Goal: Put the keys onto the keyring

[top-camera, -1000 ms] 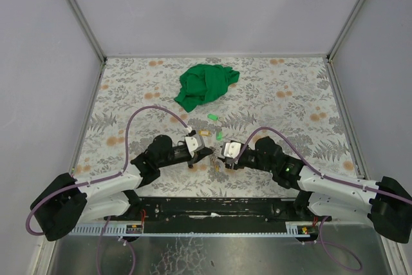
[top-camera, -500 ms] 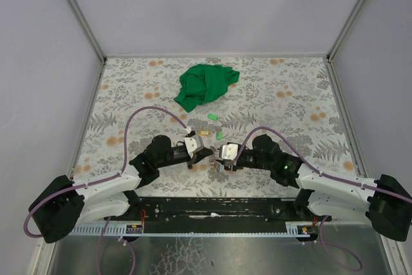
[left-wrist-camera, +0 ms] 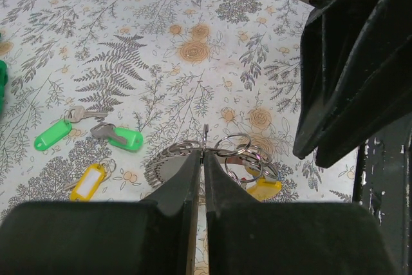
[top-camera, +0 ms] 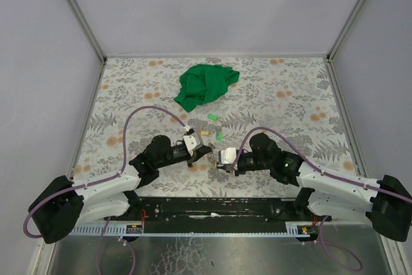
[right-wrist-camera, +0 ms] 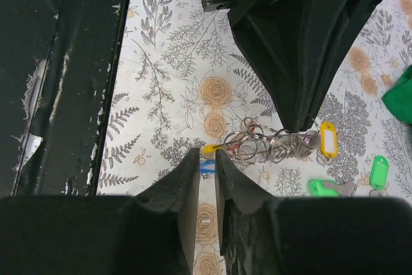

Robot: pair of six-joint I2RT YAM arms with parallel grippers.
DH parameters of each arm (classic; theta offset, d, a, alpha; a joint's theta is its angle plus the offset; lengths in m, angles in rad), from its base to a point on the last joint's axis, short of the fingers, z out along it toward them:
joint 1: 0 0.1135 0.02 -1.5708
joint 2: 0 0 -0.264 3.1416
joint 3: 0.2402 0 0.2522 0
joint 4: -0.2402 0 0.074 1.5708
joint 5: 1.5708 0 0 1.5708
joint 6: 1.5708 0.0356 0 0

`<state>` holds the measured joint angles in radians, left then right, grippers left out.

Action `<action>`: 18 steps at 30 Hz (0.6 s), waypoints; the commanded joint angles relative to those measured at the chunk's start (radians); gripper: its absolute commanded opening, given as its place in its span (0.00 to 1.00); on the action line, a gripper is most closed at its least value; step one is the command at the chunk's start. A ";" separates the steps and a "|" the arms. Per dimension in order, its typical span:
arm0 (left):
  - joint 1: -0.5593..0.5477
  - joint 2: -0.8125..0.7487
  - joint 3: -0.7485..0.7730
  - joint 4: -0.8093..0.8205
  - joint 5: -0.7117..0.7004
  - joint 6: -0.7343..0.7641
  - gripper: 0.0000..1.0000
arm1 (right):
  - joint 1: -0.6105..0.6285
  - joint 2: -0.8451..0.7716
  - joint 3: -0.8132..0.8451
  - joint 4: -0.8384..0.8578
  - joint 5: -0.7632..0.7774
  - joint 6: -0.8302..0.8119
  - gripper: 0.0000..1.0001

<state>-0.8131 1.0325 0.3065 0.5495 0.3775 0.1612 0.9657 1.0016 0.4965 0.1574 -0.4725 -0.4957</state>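
One keyring (left-wrist-camera: 225, 154), a bunch of silvery wire loops, sits near the front middle of the table (top-camera: 290, 114), between the two arms. The left gripper (left-wrist-camera: 204, 154) is closed tight, with a thin upright edge of the keyring pinched at its fingertips. A yellow tag (left-wrist-camera: 262, 189) lies against the loops on the near side. The right gripper (right-wrist-camera: 206, 159) points at the keyring from the opposite side, its fingers a narrow slit apart; a blue sliver (right-wrist-camera: 206, 167) shows in that slit, but I cannot tell whether it is gripped. Loose keys (left-wrist-camera: 125, 138), two green-tagged and one yellow-tagged, lie just beyond. A green cloth (top-camera: 206, 85) is bunched well apart, towards the back.
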 commanded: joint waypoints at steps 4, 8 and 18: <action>-0.006 -0.022 0.004 0.029 0.006 0.010 0.00 | -0.007 -0.070 0.045 0.002 0.134 -0.005 0.24; -0.006 -0.020 0.008 0.019 0.030 0.022 0.00 | -0.007 -0.090 0.050 0.047 0.221 -0.042 0.24; -0.008 -0.012 0.023 -0.004 0.058 0.028 0.00 | -0.007 0.029 0.091 0.114 0.217 -0.112 0.25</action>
<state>-0.8131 1.0271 0.3065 0.5190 0.4114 0.1696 0.9634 1.0016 0.5411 0.1913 -0.2771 -0.5636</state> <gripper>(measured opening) 0.008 0.248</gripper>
